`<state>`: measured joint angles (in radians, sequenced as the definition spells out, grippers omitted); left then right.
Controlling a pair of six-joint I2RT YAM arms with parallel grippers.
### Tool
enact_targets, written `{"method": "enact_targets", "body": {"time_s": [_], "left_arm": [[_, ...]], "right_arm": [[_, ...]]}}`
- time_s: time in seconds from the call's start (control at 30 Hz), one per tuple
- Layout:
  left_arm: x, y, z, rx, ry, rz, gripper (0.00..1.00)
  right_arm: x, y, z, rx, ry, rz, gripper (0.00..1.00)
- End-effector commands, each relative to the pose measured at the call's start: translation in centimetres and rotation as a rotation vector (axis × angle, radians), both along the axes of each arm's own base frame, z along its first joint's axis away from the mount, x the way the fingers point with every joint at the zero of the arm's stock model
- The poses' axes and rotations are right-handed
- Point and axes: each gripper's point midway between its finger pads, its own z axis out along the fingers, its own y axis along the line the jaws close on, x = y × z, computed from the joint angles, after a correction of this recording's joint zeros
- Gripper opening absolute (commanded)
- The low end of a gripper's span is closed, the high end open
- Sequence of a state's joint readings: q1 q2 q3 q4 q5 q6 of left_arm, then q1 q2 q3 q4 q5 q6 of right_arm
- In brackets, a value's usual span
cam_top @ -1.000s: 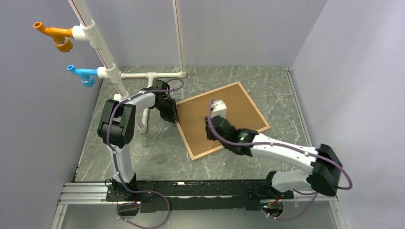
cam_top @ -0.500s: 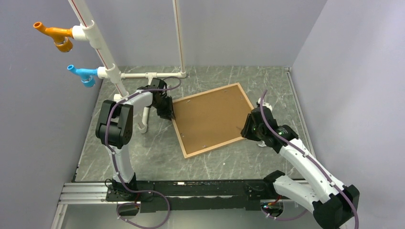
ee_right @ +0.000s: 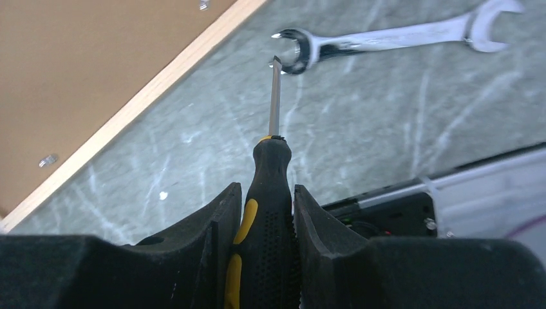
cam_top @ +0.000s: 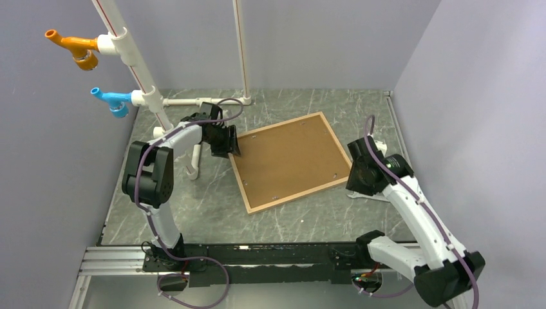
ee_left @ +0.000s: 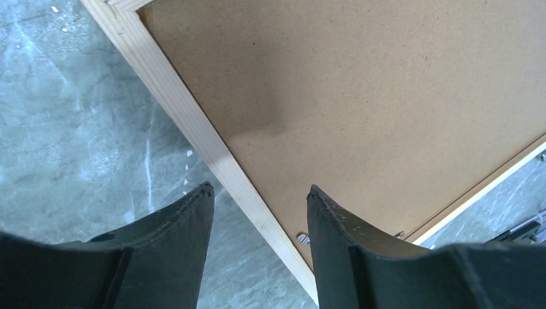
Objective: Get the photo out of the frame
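Swung rightward off the photo (cam_top: pixel 286 158), the right claw (ee_right: pixel 265 190) is clamped on a screwdriver (ee_right: pixel 269 251), its tip beside a wrench (ee_right: pixel 393 35). The left claw (ee_left: pixel 259 188) has widened and holds nothing, poised over the frame (ee_left: pixel 187 116) edge. The photo lies brown back up inside the frame, mid-picture on the desk (cam_top: pixel 193 199).

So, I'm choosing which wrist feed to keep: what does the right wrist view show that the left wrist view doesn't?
Only right wrist: a black-and-yellow-handled screwdriver clamped in the right hand, and a silver metal wrench by its tip. Only left wrist: the left hand, open and empty. Both: the thin light-wood frame, its plain brown back panel and the grey marbled table.
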<state>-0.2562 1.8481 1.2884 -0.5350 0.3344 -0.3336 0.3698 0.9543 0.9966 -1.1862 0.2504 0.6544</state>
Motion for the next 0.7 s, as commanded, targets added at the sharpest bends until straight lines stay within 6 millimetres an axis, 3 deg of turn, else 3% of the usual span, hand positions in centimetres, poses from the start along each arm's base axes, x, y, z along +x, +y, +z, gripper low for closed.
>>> {"method": "enact_targets", "body": {"time_s": [0.0, 0.1, 0.17, 0.3, 0.5, 0.67], "left_arm": [[0.0, -1.2, 1.4, -0.044, -0.047, -0.044, 0.59], [-0.3, -1.3, 1.5, -0.030, -0.054, -0.054, 0.59], [-0.5, -2.0, 1.8, -0.036, -0.061, -0.069, 0.59], [-1.0, -3.5, 2.2, -0.068, -0.065, -0.103, 0.58], [-1.1, -3.1, 1.8, -0.008, -0.077, -0.112, 0.57], [-0.9, -3.1, 2.0, 0.015, -0.098, -0.119, 0.56]], "right_arm": [[0.2, -3.7, 1.6, -0.209, 0.046, -0.141, 0.00], [0.3, -3.2, 0.9, -0.184, 0.089, -0.172, 0.00], [-0.5, -4.7, 0.7, -0.260, 0.130, -0.288, 0.00], [-0.5, -7.8, 2.7, -0.380, 0.027, -0.471, 0.00], [-1.6, -12.0, 0.2, -0.423, 0.008, -0.792, 0.00], [-0.6, -13.8, -3.1, -0.444, 0.065, -0.901, 0.00]]}}
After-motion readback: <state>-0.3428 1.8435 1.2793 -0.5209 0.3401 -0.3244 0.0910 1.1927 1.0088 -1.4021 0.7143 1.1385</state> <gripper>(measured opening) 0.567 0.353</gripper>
